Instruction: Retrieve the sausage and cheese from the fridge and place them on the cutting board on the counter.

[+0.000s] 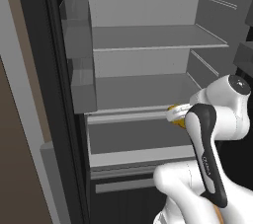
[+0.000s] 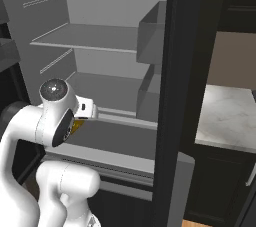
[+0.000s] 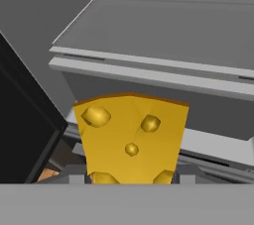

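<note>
**Cheese wedge held at the open fridge**

Nearest the hand camera, the cheese (image 3: 131, 140) stands as a yellow wedge with holes. Its long axis runs up the hand view, the broad rind edge away from the hand and the narrower end down between the fingertips. The gripper (image 3: 131, 179) is pinching the cheese from both sides, jaws partly spread around its width. In the left base view a sliver of yellow cheese (image 1: 179, 122) shows at the wrist, just in front of the fridge's lower shelf edge; in the right base view a little yellow (image 2: 76, 127) peeks out below the wrist.

Beyond the cheese lies the fridge (image 1: 148, 1), its light grey interior open. The front lip of a shelf (image 3: 149, 73) crosses just above the cheese in the hand view, with the flat shelf surface running back from it to the rear wall. A higher shelf (image 1: 153, 38) sits farther up inside the fridge. Door bins (image 1: 79, 45) hang on the fridge's left door, and another bin (image 2: 150, 33) on the right door.

To the right of the fridge, past the dark door edge, the marbled table (image 2: 230, 116) extends over black cabinets.
</note>
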